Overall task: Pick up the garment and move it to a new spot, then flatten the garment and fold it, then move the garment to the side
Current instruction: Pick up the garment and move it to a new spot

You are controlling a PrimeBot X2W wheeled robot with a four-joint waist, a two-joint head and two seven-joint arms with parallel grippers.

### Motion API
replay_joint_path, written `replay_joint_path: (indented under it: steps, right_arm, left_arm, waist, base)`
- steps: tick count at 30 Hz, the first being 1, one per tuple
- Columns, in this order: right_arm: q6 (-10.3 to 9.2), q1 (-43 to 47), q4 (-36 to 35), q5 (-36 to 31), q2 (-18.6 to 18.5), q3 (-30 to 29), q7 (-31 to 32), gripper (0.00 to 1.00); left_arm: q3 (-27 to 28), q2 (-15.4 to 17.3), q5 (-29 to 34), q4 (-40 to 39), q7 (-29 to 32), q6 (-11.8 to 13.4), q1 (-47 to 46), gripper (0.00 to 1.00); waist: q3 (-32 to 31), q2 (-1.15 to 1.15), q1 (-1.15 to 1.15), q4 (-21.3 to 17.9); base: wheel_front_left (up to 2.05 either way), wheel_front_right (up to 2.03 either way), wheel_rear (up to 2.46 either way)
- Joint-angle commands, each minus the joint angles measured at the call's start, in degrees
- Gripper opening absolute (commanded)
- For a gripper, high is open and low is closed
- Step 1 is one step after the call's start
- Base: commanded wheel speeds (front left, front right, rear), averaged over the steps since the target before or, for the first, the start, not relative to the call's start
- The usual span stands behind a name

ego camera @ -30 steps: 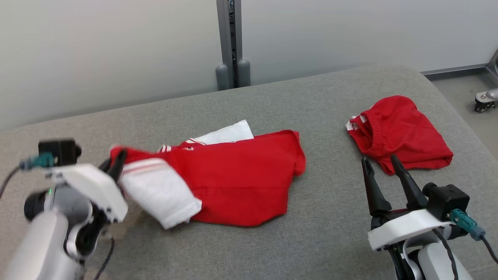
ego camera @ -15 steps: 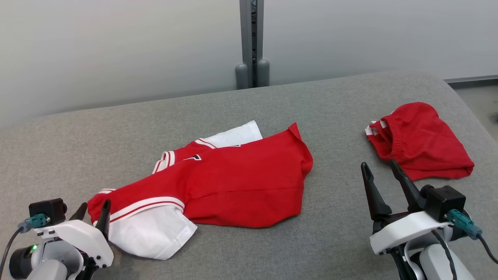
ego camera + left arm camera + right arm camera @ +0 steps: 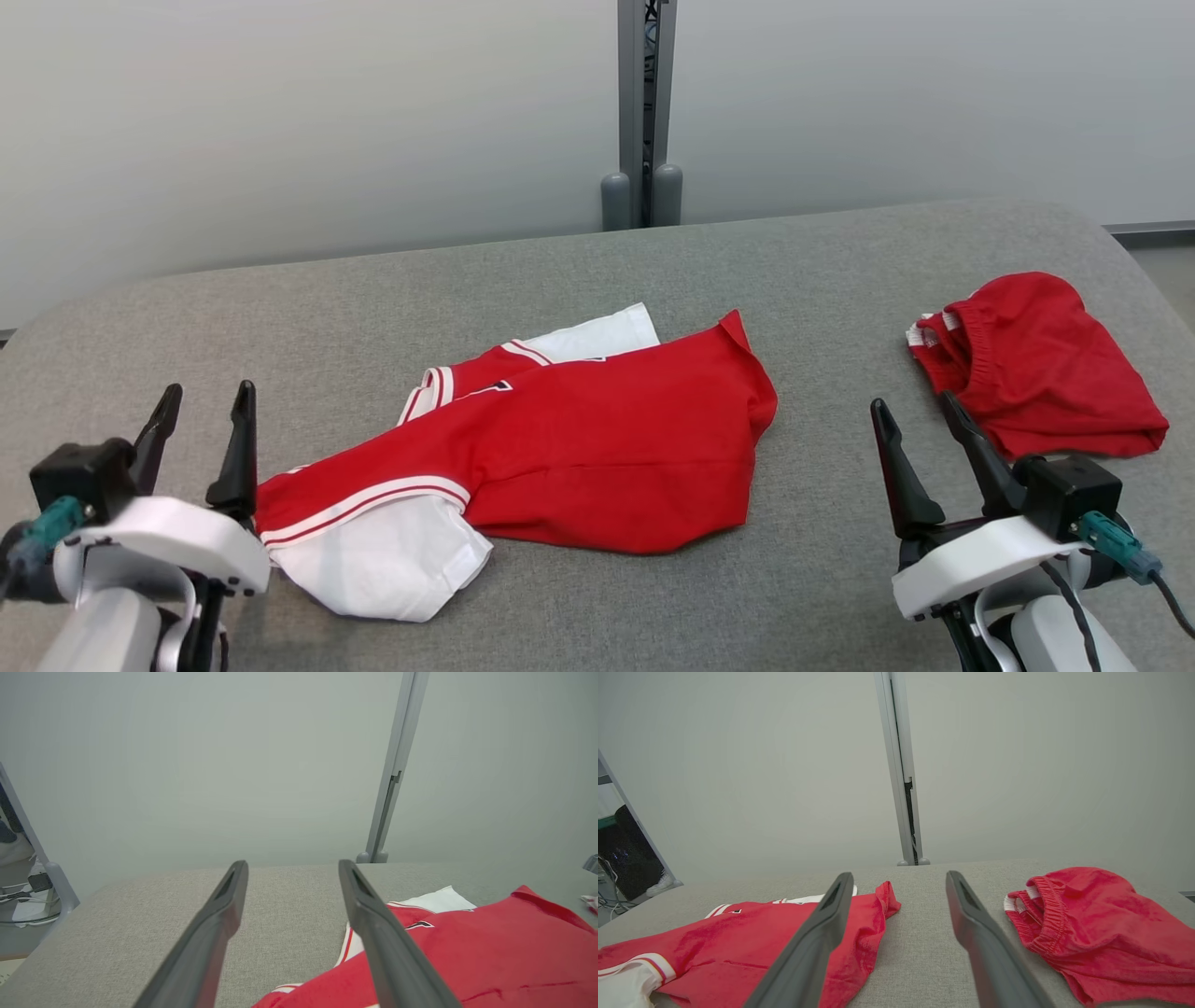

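Red-and-white jersey (image 3: pixel 607 448) on grey padded table (image 3: pixel 560 271), between left gripper (image 3: pixel 209 390) and right gripper (image 3: pixel 913 403), both released, empty.

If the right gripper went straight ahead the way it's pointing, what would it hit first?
Likely the grey post or the wall at the back, past the gap between the red-and-white jersey and the crumpled red shorts, though depth is unclear.

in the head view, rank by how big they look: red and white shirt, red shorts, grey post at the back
1. red and white shirt, by far the largest
2. red shorts, clearly smaller
3. grey post, a thin strip; it stands farther back, so its true size is unsure
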Motion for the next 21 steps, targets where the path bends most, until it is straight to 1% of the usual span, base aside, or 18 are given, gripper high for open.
replay_joint_path:
  steps: [1, 6, 9, 10, 13, 16, 18, 20, 21]
  right_arm:
    - [0.01, 0.6, -0.2, 0.4, 0.0, -0.1, -0.3, 1.00]
    - [0.01, 1.5, -0.6, 0.5, 0.1, -0.7, -0.3, 1.00]
    - [0.01, 2.4, -0.7, 0.5, 0.0, -1.3, -0.3, 1.00]
    - [0.01, 2.7, -0.8, 0.5, 0.2, -1.6, -0.3, 1.00]
    - [0.01, 3.3, -1.0, 0.6, 0.6, -2.1, -0.3, 1.00]
    - [0.01, 3.5, -1.1, 0.5, 0.8, -2.1, -0.3, 1.00]
    - [0.01, 3.5, -1.0, 0.3, 0.7, -2.1, -0.3, 1.00]
    - [0.01, 3.4, -1.0, 0.2, 0.5, -2.1, -0.3, 1.00]
    - [0.01, 3.2, -0.9, 0.1, 0.4, -2.0, -0.3, 1.00]
  left_arm:
    - [0.3, 0.1, 0.7, -2.7, -0.7, 1.4, 2.3, 1.00]
    - [0.9, -0.7, 2.7, -13.7, -2.0, 6.1, 10.3, 1.00]
    - [1.2, -1.9, 3.8, -19.1, -2.3, 8.8, 14.7, 1.00]
    - [1.6, -3.2, 4.0, -21.9, -2.6, 10.2, 17.3, 1.00]
    - [1.3, -4.8, 5.1, -24.0, -2.8, 10.8, 20.5, 1.00]
    - [1.3, -5.6, 5.7, -24.5, -2.9, 11.1, 21.6, 1.00]
    - [1.4, -6.6, 6.0, -24.9, -2.9, 10.7, 21.9, 1.00]
    - [1.8, -6.9, 6.4, -24.7, -2.9, 10.1, 21.9, 1.00]
    - [2.5, -7.1, 6.7, -24.3, -2.9, 9.4, 21.4, 1.00]
  waist:
    - [-0.1, 0.00, 0.00, 0.1]
    - [-0.3, 0.00, 0.00, -0.2]
    - [-0.5, 0.00, 0.00, -0.1]
    - [-0.5, 0.00, 0.00, -0.1]
    - [-0.5, 0.00, 0.00, -0.1]
    - [-0.4, 0.00, 0.00, 0.2]
    - [-0.4, 0.00, 0.00, 0.5]
    - [-0.4, 0.00, 0.00, 0.7]
    - [-0.3, 0.00, 0.00, 0.9]
  base:
    - [0.00, 0.00, 0.00]
    - [0.00, 0.00, 0.00]
    - [0.00, 0.00, 0.00]
    - [0.00, 0.00, 0.00]
    - [0.00, 0.00, 0.00]
    - [0.00, 0.00, 0.00]
    - [0.00, 0.00, 0.00]
    - [0.00, 0.00, 0.00]
    - [0.00, 0.00, 0.00]
